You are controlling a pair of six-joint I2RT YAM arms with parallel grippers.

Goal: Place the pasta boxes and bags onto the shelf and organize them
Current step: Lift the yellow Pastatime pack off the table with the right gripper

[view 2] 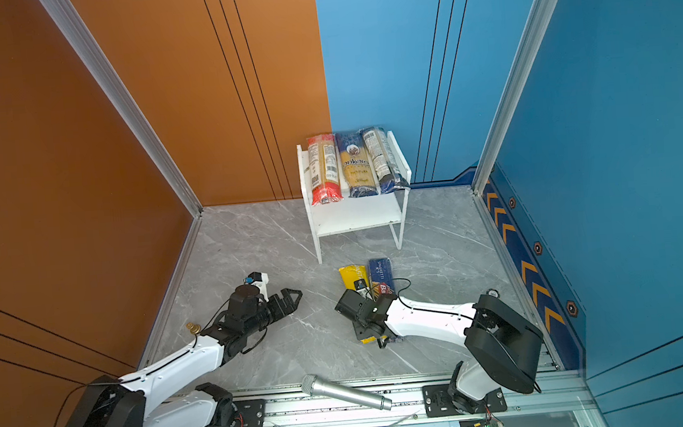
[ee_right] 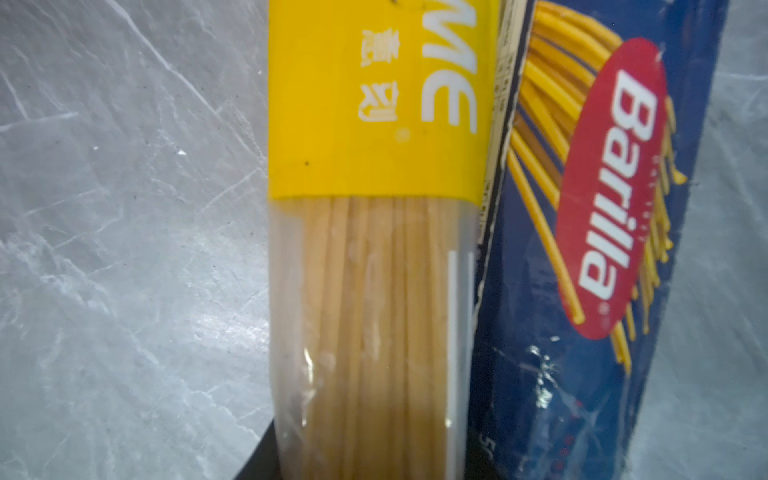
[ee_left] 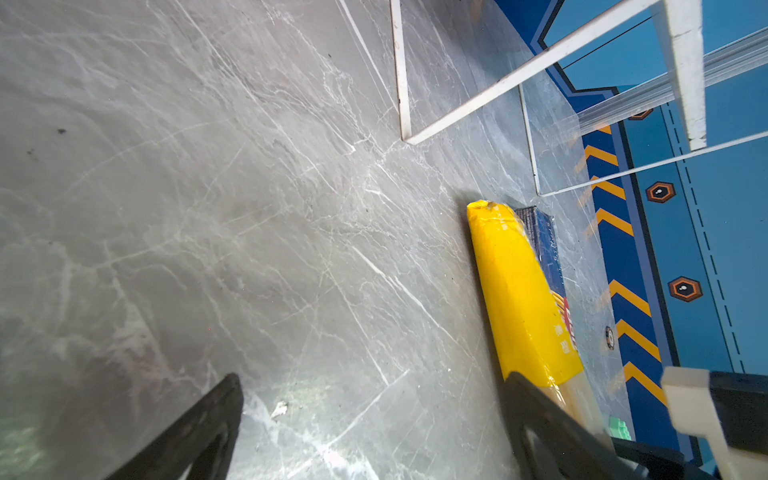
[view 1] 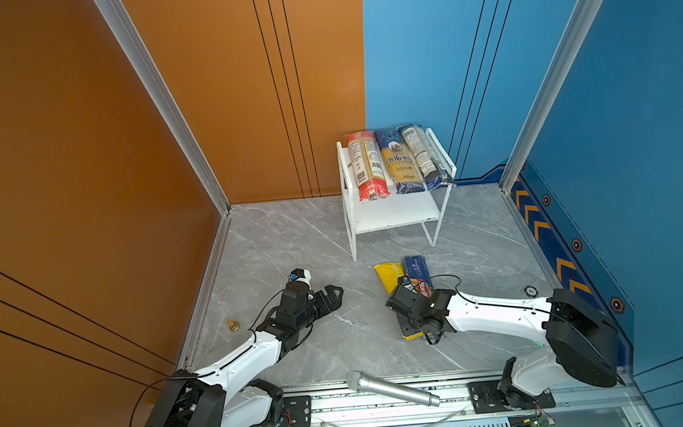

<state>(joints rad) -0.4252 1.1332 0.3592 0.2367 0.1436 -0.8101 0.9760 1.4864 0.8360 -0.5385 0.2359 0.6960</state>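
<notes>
Pasta packs are split between two places. The red-ended clear bag point(view 1: 365, 166), the "ankara" bag point(view 1: 400, 164) and the dark navy bag point(view 1: 427, 155) lie side by side along the top board of the shelf point(view 1: 398, 212), ends toward the front. That packing fills the top tier, and the lower board is bare, so it is probably meant for the remaining two. Those are the yellow bag point(view 1: 388, 275) and the blue Barilla box point(view 1: 417, 271), which lie flat on the counter point(view 1: 292, 247) just in front of the shelf legs, touching along their long sides. The right end effector point(view 1: 417, 327) comes down on the clear middle stretch of the yellow bag. In the right wrist view a dark finger point(ee_right: 257, 461) shows on the bag's outer side and another dark edge sits in the seam against the box, so the jaws appear closed across the bag's narrow width, the only span they could take. The bag looks to be resting on the counter, not lifted. Gripping somewhat toward the near end will likely let the far end droop, and the finger wedged by the box may drag it along. The left end effector point(view 1: 338, 297) hangs low over bare counter well apart from both packs, its jaws wide apart and empty, aimed their way, perhaps ready for the box.
</notes>
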